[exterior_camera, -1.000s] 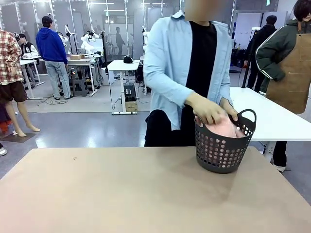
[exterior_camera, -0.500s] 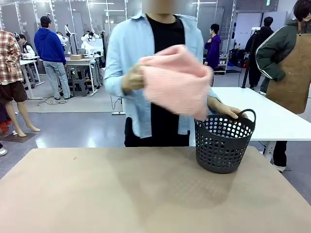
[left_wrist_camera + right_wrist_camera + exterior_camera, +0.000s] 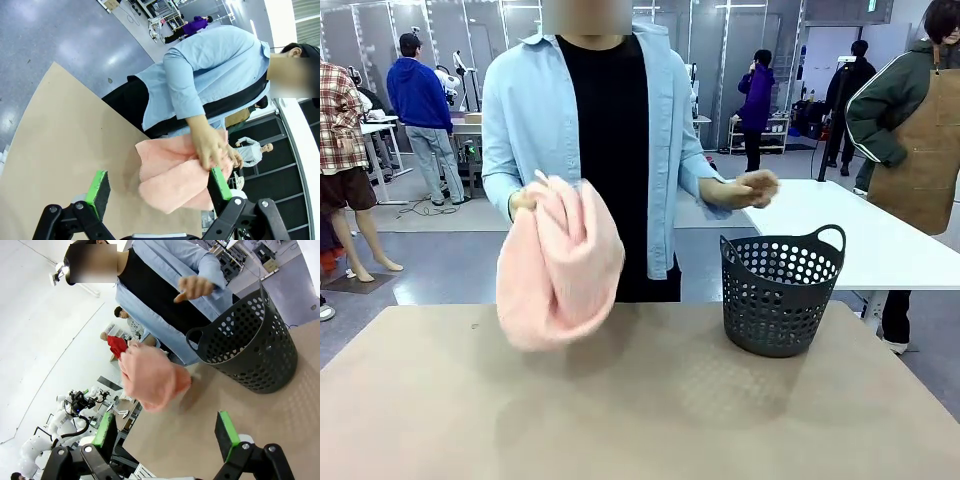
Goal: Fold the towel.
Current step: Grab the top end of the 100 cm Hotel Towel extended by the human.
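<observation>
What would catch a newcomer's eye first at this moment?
The pale pink towel stands out first, bunched and hanging from the person's hand over the far edge of the table, left of centre. To its right a dark perforated basket stands on the table, with the person's other hand raised above it.

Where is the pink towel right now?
In the front view, the towel hangs from the person's hand above the table's left side, left of the basket.

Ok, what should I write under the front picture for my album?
A person's hand holds a bunched pink towel over the table, a dark basket standing apart.
</observation>
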